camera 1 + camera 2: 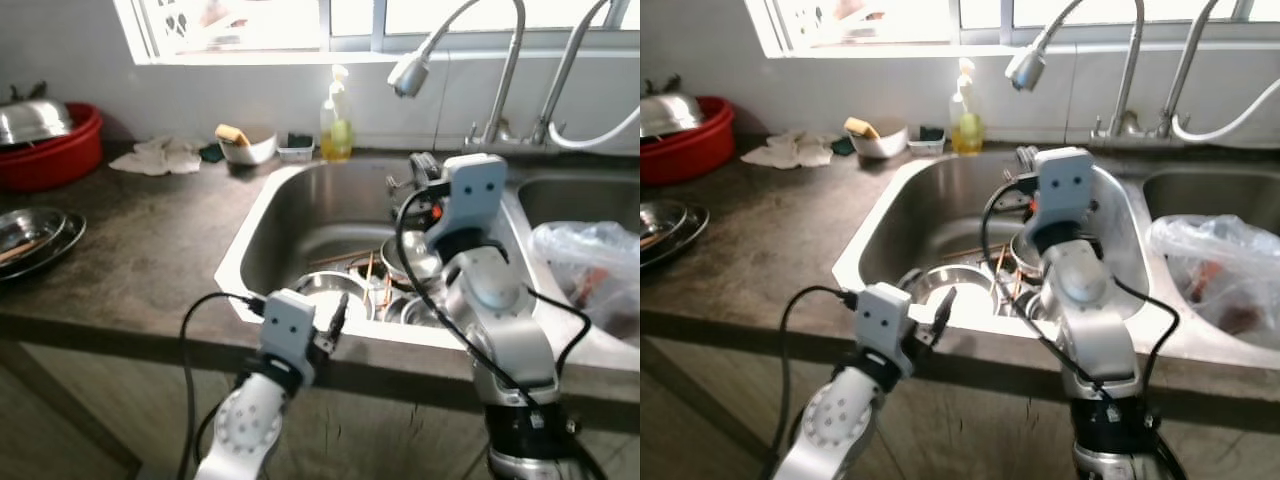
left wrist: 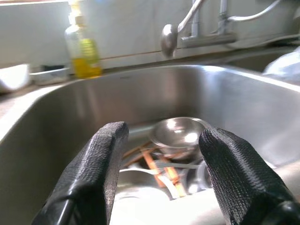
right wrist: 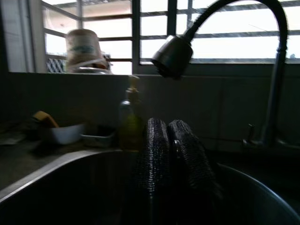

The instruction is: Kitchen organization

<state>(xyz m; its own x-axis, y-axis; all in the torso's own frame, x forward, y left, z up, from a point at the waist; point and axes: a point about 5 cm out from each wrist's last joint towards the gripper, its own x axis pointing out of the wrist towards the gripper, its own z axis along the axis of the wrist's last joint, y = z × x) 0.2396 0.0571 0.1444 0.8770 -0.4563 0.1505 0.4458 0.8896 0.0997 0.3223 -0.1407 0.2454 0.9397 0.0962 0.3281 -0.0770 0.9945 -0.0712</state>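
Steel sink [image 1: 270,215] holds bowls [image 1: 330,290], a ladle-like bowl [image 2: 180,131] and orange sticks [image 2: 154,166]. The left claw [image 2: 159,173] hangs wide open and empty over the near rim. The right claw [image 3: 171,154] is pressed closed, holding nothing, above the basin. A red tub [image 1: 55,150] with a metal lid, 1 soap bottle [image 1: 337,125] and a faucet [image 1: 410,72] stand about the table [image 1: 150,250]; a plastic bag [image 1: 590,260] fills the neighbouring basin.

We can read no text anywhere. The soap bottle [image 1: 337,125] shows no legible label. The jar [image 3: 85,48] on the windowsill bears a label too blurred to read.
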